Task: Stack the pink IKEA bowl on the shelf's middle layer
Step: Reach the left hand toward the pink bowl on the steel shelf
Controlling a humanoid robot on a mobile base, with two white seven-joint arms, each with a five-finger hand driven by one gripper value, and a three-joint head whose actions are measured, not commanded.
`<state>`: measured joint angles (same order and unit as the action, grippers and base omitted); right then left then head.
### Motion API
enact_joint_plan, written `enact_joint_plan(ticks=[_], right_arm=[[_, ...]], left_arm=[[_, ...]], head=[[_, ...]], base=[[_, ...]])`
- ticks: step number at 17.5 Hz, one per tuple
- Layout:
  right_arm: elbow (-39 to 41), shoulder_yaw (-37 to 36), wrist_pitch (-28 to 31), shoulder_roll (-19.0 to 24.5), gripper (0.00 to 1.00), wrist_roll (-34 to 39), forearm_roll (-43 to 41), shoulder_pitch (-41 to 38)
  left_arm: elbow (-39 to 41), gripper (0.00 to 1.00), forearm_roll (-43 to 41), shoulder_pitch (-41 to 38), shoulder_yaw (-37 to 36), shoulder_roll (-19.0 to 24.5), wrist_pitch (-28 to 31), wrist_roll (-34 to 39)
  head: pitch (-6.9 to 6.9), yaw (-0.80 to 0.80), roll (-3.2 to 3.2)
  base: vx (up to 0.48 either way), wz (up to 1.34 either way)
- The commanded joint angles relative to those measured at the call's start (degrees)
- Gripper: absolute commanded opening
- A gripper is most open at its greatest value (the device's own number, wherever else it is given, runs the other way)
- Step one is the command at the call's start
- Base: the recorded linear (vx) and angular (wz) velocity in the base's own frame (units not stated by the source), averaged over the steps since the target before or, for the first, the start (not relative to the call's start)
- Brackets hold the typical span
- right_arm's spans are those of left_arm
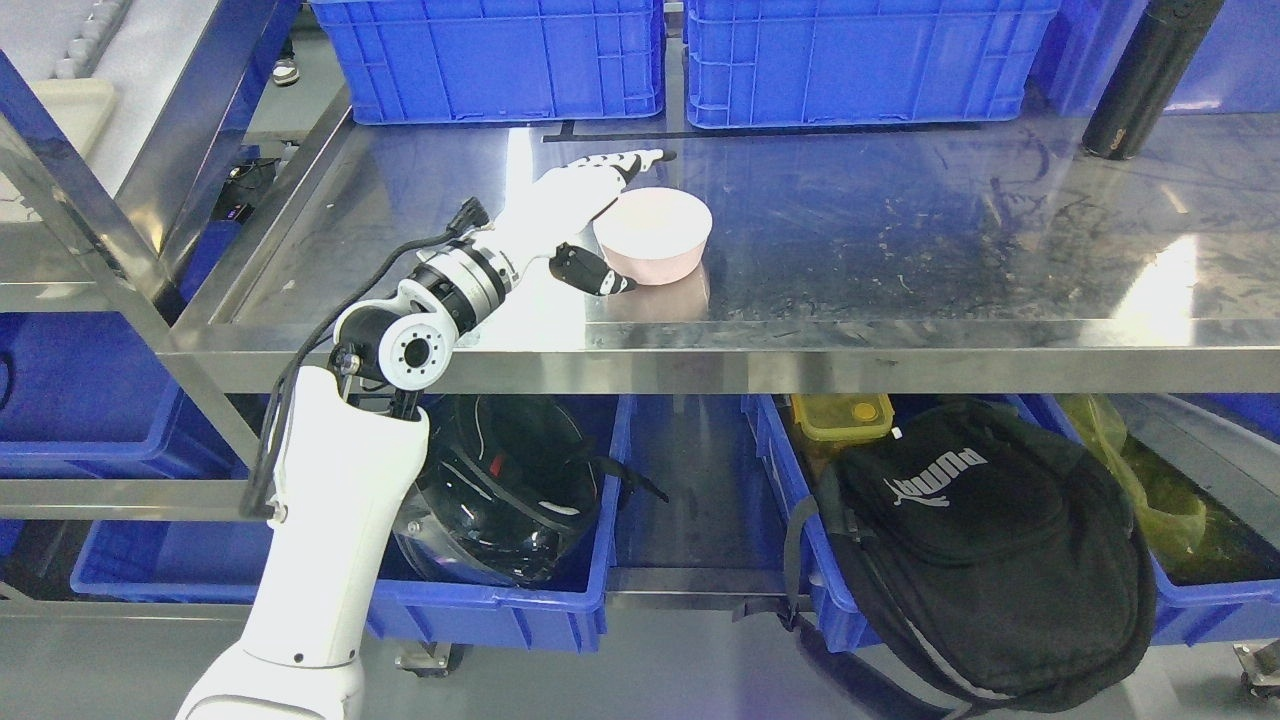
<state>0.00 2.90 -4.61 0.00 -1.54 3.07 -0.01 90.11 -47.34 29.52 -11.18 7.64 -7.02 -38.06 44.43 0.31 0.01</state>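
Pink and round, the plastic bowl (653,235) stands upright on the shiny steel shelf surface (900,240), near its front edge and a little left of the middle. Only this one bowl is visible, so I cannot tell on which other bowl it should be stacked.

The robot's white left hand (575,210) lies against the left side of the bowl. Its long fingers (625,162) are stretched out flat, passing behind the rim, and the black-tipped thumb (590,272) points toward the lower front wall of the bowl. The fingers are spread and do not close around anything; whether the thumb already touches the wall is hard to say. The right arm is not visible.

I judge that the hand is either about to take the bowl or has just let it go. If it must grasp, the fingers and thumb should close slowly on opposite sides of the wall, because the steel looks smooth and a push from one side alone may slide the light bowl to the right. If it must withdraw, the hand should leave to the left and upward, so the fingers do not catch the rim.
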Motion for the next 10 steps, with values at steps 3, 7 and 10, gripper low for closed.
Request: enact_joint_plan(ticks=[3, 7, 10], right_arm=[[1.0, 0.0, -0.1, -1.0, 1.0, 0.0, 0.0, -1.3], [1.0, 0.0, -0.1, -1.0, 1.0, 0.0, 0.0, -1.3], [1.0, 0.0, -0.1, -1.0, 1.0, 0.0, 0.0, -1.3]], left_arm=[[-7.6, 1.0, -13.3, 7.3, -5.6, -4.7, 0.1, -3.2], [-13.3, 1.0, -14.8, 10.4, -6.0, -6.6, -0.1, -3.2], [-16.7, 0.99, -17.6, 11.2, -6.8, -6.6, 0.3, -3.3]], head=[[0.0, 0.0, 0.0], [0.0, 0.0, 0.0], [-0.01, 0.0, 0.0]], base=[[0.0, 0.0], [0.0, 0.0], [0.0, 0.0]])
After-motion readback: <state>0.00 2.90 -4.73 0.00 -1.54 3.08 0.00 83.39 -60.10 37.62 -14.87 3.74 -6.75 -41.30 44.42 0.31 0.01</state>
